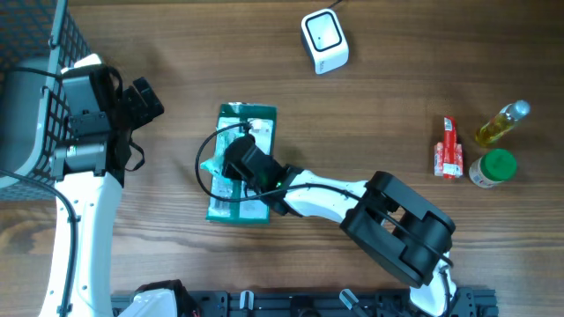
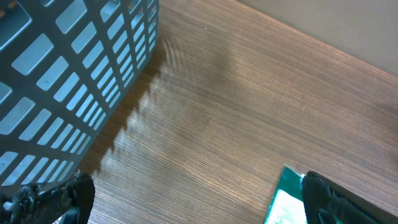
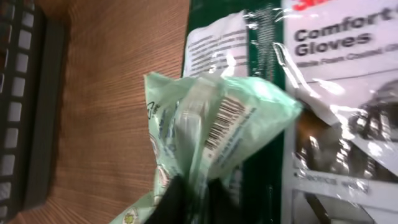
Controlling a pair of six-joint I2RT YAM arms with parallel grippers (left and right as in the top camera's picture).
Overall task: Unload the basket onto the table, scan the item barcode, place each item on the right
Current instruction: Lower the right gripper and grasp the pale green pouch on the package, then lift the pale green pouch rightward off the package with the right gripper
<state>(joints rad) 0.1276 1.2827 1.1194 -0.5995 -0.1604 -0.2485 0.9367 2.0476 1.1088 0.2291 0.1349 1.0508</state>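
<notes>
A light green packet (image 3: pixel 205 106) with a printed barcode (image 3: pixel 225 121) lies crumpled on top of a dark green gloves package (image 3: pixel 336 93). My right gripper (image 3: pixel 198 199) is shut on the packet's lower part, pinching the film between its black fingers. From overhead, the right gripper (image 1: pixel 231 167) sits over the gloves package (image 1: pixel 251 119) at the table's middle. The white barcode scanner (image 1: pixel 324 40) stands at the far centre. My left gripper (image 1: pixel 145 99) hovers by the basket, open and holding nothing; its fingers (image 2: pixel 68 199) stand wide apart over bare wood.
A grey plastic basket (image 1: pixel 26 53) fills the far left corner and shows again in the left wrist view as a basket wall (image 2: pixel 62 74). At the right stand a red tube (image 1: pixel 450 148), an oil bottle (image 1: pixel 502 123) and a green-lidded jar (image 1: pixel 493 167).
</notes>
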